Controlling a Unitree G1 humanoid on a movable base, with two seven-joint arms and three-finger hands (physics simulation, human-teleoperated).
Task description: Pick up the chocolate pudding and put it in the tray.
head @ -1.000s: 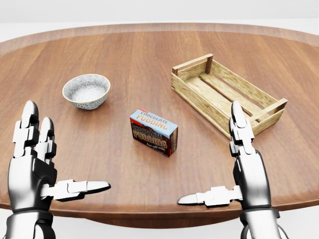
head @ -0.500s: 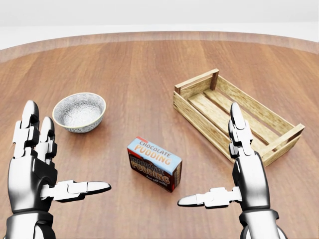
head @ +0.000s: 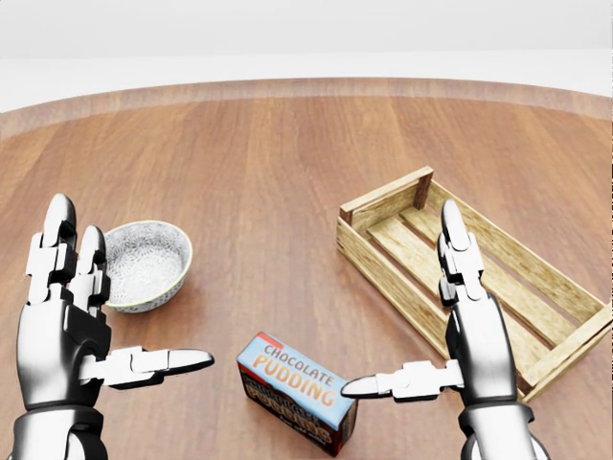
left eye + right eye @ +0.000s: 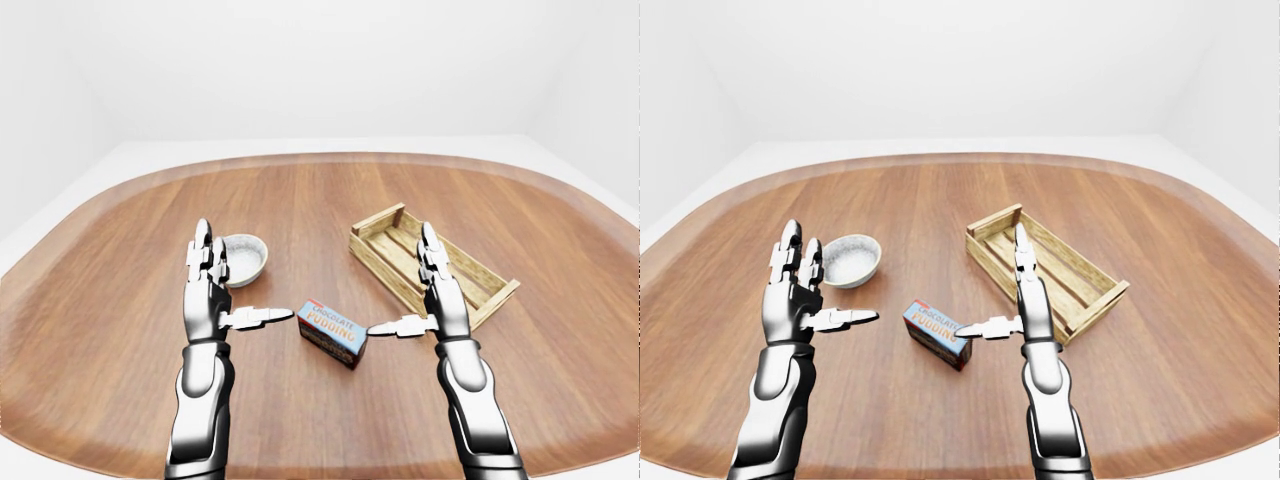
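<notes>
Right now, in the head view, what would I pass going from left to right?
Left robot hand → bowl → chocolate pudding box → right robot hand → wooden tray.

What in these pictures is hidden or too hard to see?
- Chocolate pudding: its smaller print is too small to read.
- Tray: in the head view the right hand covers part of its near wall.
- Bowl: the left hand hides its left rim.
- Whether the hands are above or touching the table: cannot tell.
</notes>
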